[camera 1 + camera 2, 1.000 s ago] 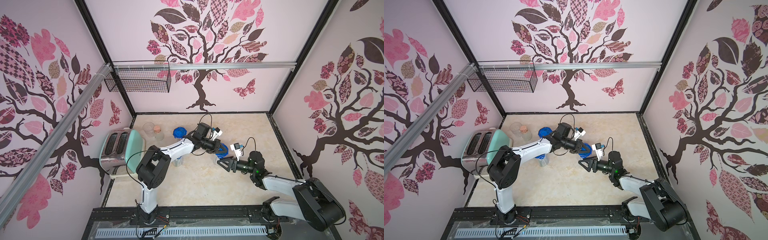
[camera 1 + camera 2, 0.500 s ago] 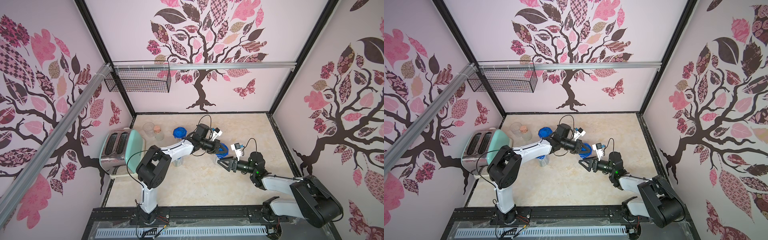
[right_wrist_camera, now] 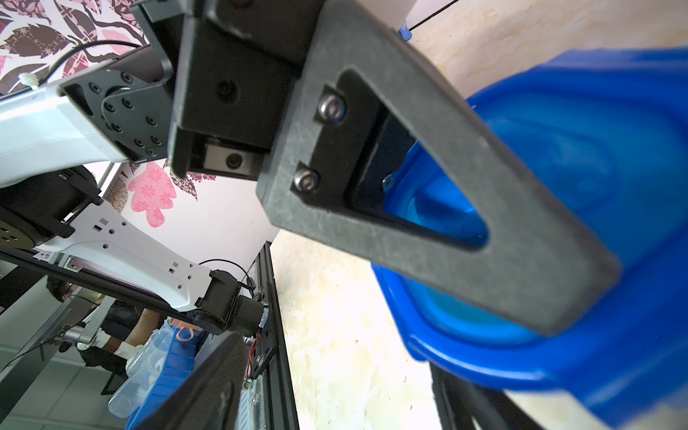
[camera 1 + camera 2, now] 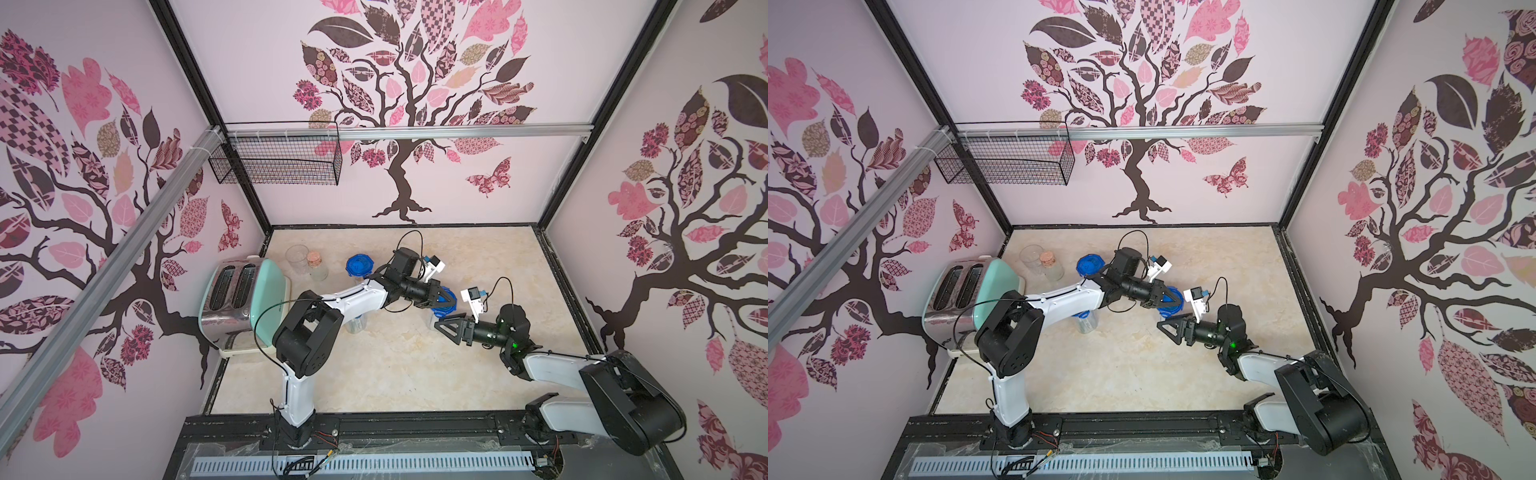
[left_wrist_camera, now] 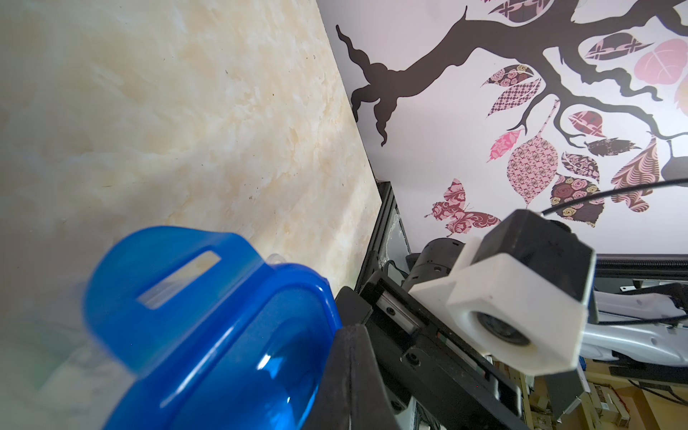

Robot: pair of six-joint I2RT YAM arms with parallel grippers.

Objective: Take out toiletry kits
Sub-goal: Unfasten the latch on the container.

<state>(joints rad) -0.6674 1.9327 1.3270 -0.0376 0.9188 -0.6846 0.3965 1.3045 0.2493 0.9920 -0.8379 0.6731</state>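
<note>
**Top views.** On the table (image 4: 374,374), in both top views, the left claw (image 4: 446,300) (image 4: 1169,300) is closed on the rim of a blue lid (image 4: 452,306) over a clear canister (image 4: 430,321). The right claw (image 4: 440,328) (image 4: 1162,326) stands open just beside that canister. A toaster (image 4: 245,299), a corked jar (image 4: 316,266) and a second canister (image 4: 359,266) stand toward the far left.

**Left wrist view.** The lid (image 5: 208,335), one clip flap raised, fills the foreground, with a black finger (image 5: 353,372) against its edge.

**Right wrist view.** The left claw's finger (image 3: 521,242) lies across the lid (image 3: 595,149). The right claw's own finger (image 3: 208,379) shows beside bare table.

The toiletry kits cannot be made out; what the canisters hold is too small to tell.
</note>
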